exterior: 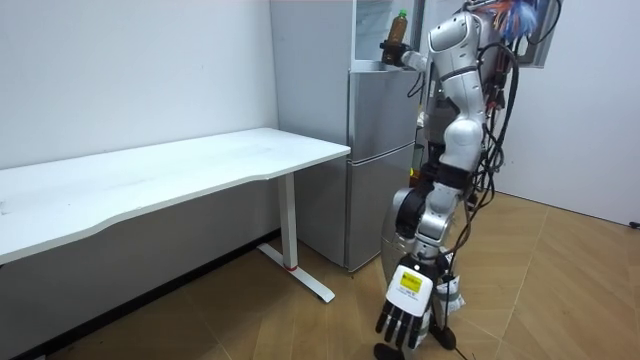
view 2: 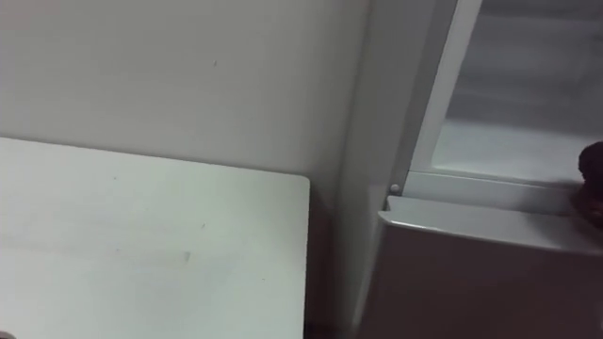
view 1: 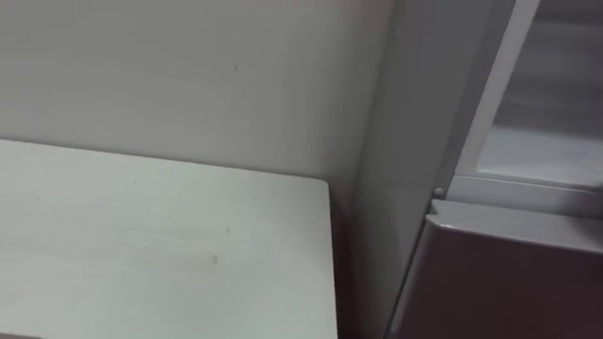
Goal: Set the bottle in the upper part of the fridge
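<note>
Robot stands right at the fridge (exterior: 378, 150), facing it. R arm is raised to about shoulder height and bent at the elbow. The right hand (exterior: 393, 52) is closed round the lower part of the bottle (exterior: 398, 28). L arm hangs straight down on the side nearer the room cam. The left hand (exterior: 403, 318) is down at the robot's side, fingers relaxed and pointing down, holding nothing.

The bottle is upright, w/ brownish contents, a label band and a greenish cap. It sits at the mouth of the upper compartment (view 2: 513, 132), just above the top edge of the grey lower door (view 2: 471, 273). Can't tell if its base touches the shelf. The compartment is open, w/ a pale interior. A white bench (view 1: 141, 245) stands just beside the fridge, on the robot's left.
</note>
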Available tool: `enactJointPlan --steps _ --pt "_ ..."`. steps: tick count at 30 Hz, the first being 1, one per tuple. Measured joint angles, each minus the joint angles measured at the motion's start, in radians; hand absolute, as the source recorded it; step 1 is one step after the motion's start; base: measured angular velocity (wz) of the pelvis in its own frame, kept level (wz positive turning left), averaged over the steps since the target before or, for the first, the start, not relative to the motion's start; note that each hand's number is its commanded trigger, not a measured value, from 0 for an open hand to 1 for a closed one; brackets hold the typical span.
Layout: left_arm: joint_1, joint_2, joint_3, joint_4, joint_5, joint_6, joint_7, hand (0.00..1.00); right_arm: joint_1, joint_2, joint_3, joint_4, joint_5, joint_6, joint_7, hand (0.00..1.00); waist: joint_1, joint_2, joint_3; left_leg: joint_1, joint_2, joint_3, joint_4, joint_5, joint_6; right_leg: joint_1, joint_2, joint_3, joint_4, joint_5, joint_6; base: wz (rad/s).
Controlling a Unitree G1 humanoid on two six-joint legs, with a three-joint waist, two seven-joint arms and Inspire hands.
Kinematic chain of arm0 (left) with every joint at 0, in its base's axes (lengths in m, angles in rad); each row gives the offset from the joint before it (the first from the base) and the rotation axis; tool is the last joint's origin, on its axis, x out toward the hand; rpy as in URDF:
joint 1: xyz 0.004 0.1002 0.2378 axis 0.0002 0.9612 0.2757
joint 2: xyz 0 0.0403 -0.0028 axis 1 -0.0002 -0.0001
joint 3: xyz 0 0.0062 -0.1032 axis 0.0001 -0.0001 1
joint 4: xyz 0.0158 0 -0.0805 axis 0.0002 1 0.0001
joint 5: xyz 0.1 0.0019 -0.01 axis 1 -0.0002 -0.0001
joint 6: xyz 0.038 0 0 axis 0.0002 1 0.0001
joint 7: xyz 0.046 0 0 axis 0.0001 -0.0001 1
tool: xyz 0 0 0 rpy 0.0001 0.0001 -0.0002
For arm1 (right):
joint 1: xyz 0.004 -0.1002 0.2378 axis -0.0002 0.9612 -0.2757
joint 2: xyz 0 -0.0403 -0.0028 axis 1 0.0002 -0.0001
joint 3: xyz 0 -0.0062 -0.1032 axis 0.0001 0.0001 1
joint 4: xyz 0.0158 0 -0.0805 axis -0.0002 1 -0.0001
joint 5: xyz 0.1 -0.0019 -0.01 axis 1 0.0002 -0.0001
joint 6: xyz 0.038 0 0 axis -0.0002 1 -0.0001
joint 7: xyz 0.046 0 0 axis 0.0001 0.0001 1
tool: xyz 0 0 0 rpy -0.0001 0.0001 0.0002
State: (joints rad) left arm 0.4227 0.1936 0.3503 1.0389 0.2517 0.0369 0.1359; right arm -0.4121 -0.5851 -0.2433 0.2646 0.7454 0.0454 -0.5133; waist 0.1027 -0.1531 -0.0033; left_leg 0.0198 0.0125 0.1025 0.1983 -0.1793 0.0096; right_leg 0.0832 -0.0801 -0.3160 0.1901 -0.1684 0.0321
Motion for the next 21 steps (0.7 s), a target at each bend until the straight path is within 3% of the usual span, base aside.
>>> enactJointPlan --steps 4,7,12,14,21 --pt "0.002 0.021 0.000 -0.024 0.004 0.006 -0.002 0.00 -0.038 -0.063 0.050 0.006 0.000 0.010 -0.004 1.00 0.013 -0.022 -0.0027 -0.025 -0.001 -0.025 0.027 0.000 0.000 -0.001 -0.001 -0.028 -0.001 0.000 0.000 0.20" --pt "0.005 0.022 0.000 -0.042 0.004 0.008 -0.002 0.00 -0.092 -0.105 0.085 0.017 0.000 0.011 -0.016 1.00 0.030 -0.022 -0.0015 -0.032 0.000 -0.034 0.040 -0.002 0.001 0.001 -0.001 -0.040 -0.002 0.001 -0.002 0.14" --pt "0.004 0.025 0.000 -0.056 0.004 0.010 -0.002 0.00 -0.169 -0.109 0.112 0.051 -0.001 0.011 -0.034 1.00 0.045 -0.013 0.0004 -0.056 -0.002 -0.063 0.059 -0.006 -0.001 0.001 0.000 -0.060 -0.002 0.002 -0.003 0.15" --pt "0.008 0.023 0.000 -0.077 0.004 0.028 -0.002 0.00 -0.201 -0.110 0.138 0.077 -0.001 0.011 -0.044 1.00 0.045 -0.010 -0.0028 -0.065 -0.002 -0.064 0.064 -0.005 -0.001 -0.010 0.000 -0.063 -0.001 0.004 -0.006 0.02" --pt "0.011 0.028 -0.001 -0.118 0.004 0.036 0.001 0.00 -0.216 -0.113 0.154 0.143 0.007 0.015 -0.051 1.00 0.046 -0.004 -0.0060 -0.080 -0.003 -0.066 0.068 -0.002 0.000 -0.017 0.000 -0.062 0.003 0.006 -0.009 0.00"
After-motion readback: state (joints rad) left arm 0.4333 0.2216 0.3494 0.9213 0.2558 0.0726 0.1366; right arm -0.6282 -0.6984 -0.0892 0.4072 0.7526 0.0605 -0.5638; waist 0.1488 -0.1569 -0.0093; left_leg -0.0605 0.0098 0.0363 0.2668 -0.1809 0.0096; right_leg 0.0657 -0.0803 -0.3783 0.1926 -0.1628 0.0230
